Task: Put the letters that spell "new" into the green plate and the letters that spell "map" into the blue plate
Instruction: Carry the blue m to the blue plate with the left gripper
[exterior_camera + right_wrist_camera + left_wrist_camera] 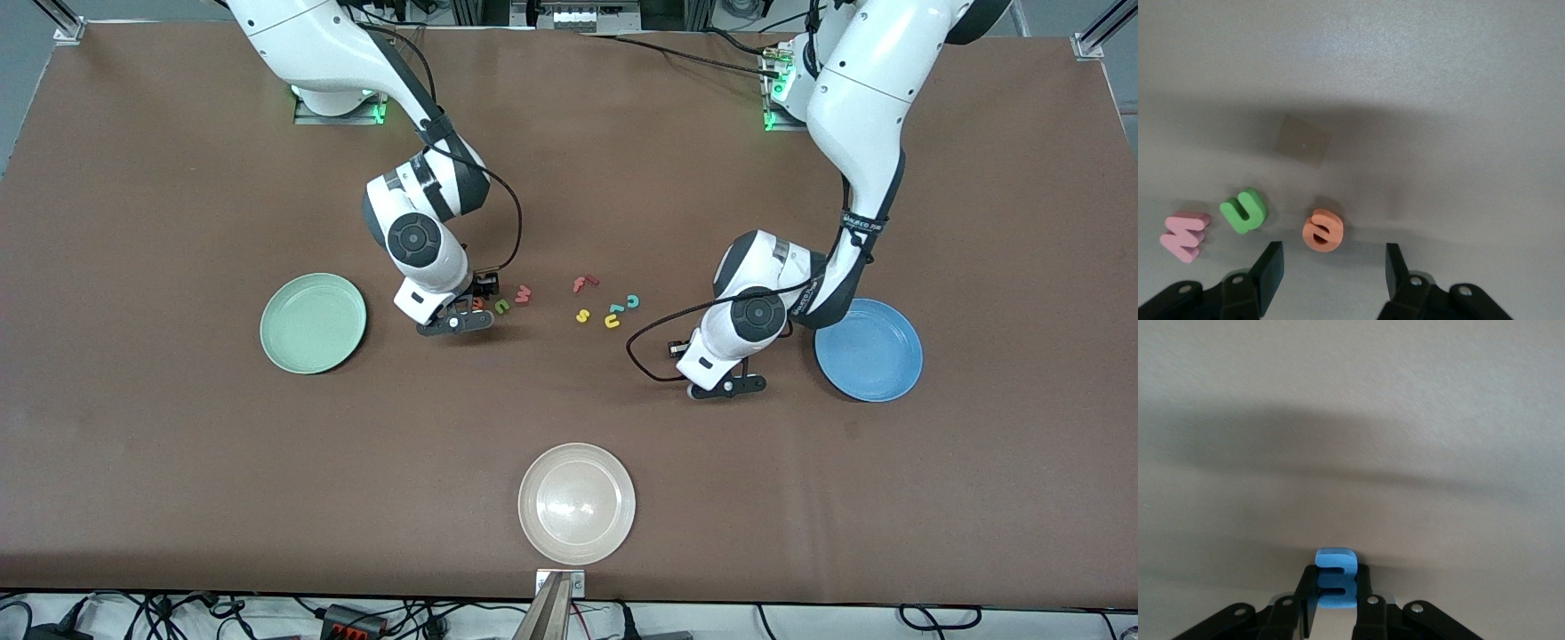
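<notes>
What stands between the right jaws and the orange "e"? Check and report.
Nothing visible does. The right gripper is low over the table with its jaws open, and the orange "e" lies just ahead of the gap on bare table. The green "n" and pink "w" lie off to one side.

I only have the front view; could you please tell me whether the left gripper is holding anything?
Observer: Yes, the left gripper is shut on the blue "m".
Operator: Thank you. And what is the right gripper lined up on?
Observer: The right gripper is open, with the orange "e" in line between its jaws and not gripped. The green "n" and pink "w" lie beside it.
</notes>
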Motion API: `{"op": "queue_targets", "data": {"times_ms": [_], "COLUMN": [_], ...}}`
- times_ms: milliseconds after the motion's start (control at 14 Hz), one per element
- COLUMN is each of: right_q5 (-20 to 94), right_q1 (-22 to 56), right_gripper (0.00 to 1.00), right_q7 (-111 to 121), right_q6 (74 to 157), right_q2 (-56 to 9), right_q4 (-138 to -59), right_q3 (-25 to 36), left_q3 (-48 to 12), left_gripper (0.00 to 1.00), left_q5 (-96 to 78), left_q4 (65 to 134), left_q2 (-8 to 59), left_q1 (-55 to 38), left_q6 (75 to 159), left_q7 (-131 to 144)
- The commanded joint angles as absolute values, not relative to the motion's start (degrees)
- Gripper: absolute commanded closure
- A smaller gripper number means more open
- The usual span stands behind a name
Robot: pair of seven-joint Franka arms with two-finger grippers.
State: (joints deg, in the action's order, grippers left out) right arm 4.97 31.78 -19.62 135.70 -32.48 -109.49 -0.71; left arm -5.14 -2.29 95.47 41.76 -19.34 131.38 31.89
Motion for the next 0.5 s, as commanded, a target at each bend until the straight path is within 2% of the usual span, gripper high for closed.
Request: {"op": "queue_targets", "data": {"times_ms": [0, 215, 430], "right_q5": [4.7, 4.8, 4.8], "right_q1": [32.6, 32.9, 32.9], "right_gripper": [0.36, 0.36, 0.37], "right_q7": [-20.2, -20.4, -20.4], "right_q6": [136.0, 136.4, 136.4], "right_q2": [-33.6, -34.1, -34.6], "right_q4": [-107.9, -107.6, -107.2], "right_q3": [-0.1, -0.1, -0.1], "left_q3": [-3.9, -1.6, -1.6], "left_gripper": [0.9, 0.9, 0.9], "left_q5": [-1.8, 5.5, 7.9], "left_q4": [94.2, 94.2, 94.7], "left_q2": [39.1, 33.9, 30.5], "left_q1": [-17.4, -15.8, -10.0], "left_q6": [125.7, 117.6, 112.2], "left_q7": [27.5, 20.3, 10.0]}}
